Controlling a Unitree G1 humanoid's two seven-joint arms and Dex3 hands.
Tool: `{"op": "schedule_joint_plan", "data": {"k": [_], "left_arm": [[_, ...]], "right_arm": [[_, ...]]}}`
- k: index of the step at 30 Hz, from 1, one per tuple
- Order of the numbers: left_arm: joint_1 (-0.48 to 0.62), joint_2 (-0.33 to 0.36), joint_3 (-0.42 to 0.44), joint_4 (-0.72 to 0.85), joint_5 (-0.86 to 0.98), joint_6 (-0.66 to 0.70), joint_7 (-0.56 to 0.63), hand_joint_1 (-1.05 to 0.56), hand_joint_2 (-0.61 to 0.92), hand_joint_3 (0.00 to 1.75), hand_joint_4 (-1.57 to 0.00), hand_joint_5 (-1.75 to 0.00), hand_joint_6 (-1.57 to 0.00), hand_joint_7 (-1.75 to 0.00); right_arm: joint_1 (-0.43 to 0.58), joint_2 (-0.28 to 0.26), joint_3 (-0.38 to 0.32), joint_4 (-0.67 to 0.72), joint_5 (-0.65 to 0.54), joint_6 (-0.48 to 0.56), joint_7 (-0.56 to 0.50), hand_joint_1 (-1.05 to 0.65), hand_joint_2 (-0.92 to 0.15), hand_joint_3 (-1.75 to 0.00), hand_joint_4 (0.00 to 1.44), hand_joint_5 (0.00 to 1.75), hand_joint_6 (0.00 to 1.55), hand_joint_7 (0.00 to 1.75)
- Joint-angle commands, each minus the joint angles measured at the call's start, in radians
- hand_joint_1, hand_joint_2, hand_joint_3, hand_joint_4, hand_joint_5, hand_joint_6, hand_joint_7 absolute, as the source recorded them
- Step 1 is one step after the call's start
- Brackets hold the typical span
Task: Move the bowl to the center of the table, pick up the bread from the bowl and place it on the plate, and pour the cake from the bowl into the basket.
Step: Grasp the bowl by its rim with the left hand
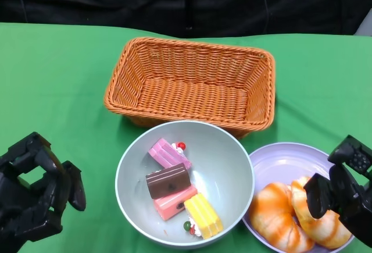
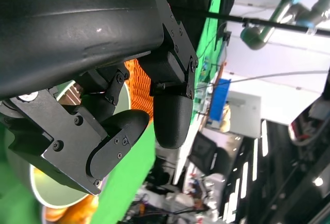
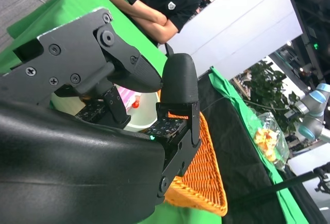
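Hands sit nearest, one at each lower corner of the head view; the left hand [image 1: 38,192] hangs at the near left, fingers curled nearly shut and holding nothing, well clear of the bowl; the right hand [image 1: 343,192] hovers at the near right above the plate, fingers nearly shut and empty, just over the bread. Between them the grey bowl [image 1: 235,166] stands at the near centre of the green table [image 1: 52,78], so the first step looks done; inside it lie four cake pieces [image 1: 174,189], pink, brown, salmon and yellow, with small red cherries beside them. Just right of the bowl, touching or nearly so, the lilac plate [image 1: 279,163] carries two orange-glazed bread pieces [image 1: 279,215]; no bread shows in the bowl, so that step seems finished too. Farther back the orange wicker basket [image 1: 192,84] stands with nothing in it, its near wall close behind the bowl's far rim; pouring the cake into it is what remains, by my judgement.
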Motion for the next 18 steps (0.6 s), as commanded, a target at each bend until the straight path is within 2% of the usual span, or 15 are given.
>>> {"op": "schedule_joint_plan", "data": {"k": [1,3,8,9,10,13,18], "left_arm": [[-0.003,0.021,-0.004,-0.006,0.027,-0.034,-0.019,-0.13,0.37,1.32,-0.90,-1.74,-0.85,-1.42],[-0.003,0.022,-0.010,-0.009,0.041,-0.046,-0.022,-0.12,0.40,1.27,-0.90,-1.74,-0.86,-1.38],[-0.010,0.018,-0.024,-0.004,0.082,-0.091,-0.031,-0.11,0.39,1.30,-0.91,-1.73,-0.87,-1.38],[-0.007,0.016,-0.031,-0.013,0.090,-0.094,-0.027,-0.10,0.39,1.31,-0.92,-1.72,-0.88,-1.37],[-0.004,0.015,-0.037,-0.020,0.102,-0.100,-0.023,-0.10,0.38,1.32,-0.92,-1.71,-0.88,-1.37],[-0.002,0.020,-0.050,-0.030,0.144,-0.117,-0.012,-0.11,0.37,1.33,-0.92,-1.69,-0.87,-1.38],[-0.003,0.035,-0.077,-0.040,0.319,-0.220,0.029,-0.13,0.36,1.31,-0.91,-1.62,-0.85,-1.39]], "right_arm": [[0.016,0.007,-0.007,0.010,0.016,-0.020,0.026,-0.12,-0.86,-0.57,0.74,1.75,0.70,1.46],[0.019,0.013,-0.011,0.013,0.027,-0.019,0.032,-0.12,-0.91,-0.49,0.73,1.73,0.71,1.44],[0.030,0.022,-0.025,0.001,0.069,-0.006,0.025,-0.11,-0.91,-0.50,0.77,1.66,0.72,1.40],[0.034,0.018,-0.027,-0.004,0.077,-0.001,0.024,-0.11,-0.88,-0.58,0.79,1.65,0.73,1.44],[0.037,0.015,-0.027,-0.008,0.084,0.003,0.023,-0.10,-0.80,-0.74,0.82,1.66,0.75,1.46],[0.037,0.011,-0.026,-0.014,0.097,0.013,0.015,-0.09,-0.69,-0.99,0.83,1.72,0.75,1.52],[0.036,0.006,-0.015,-0.020,0.103,0.036,-0.004,-0.09,-0.67,-1.06,0.85,1.75,0.75,1.56]]}}
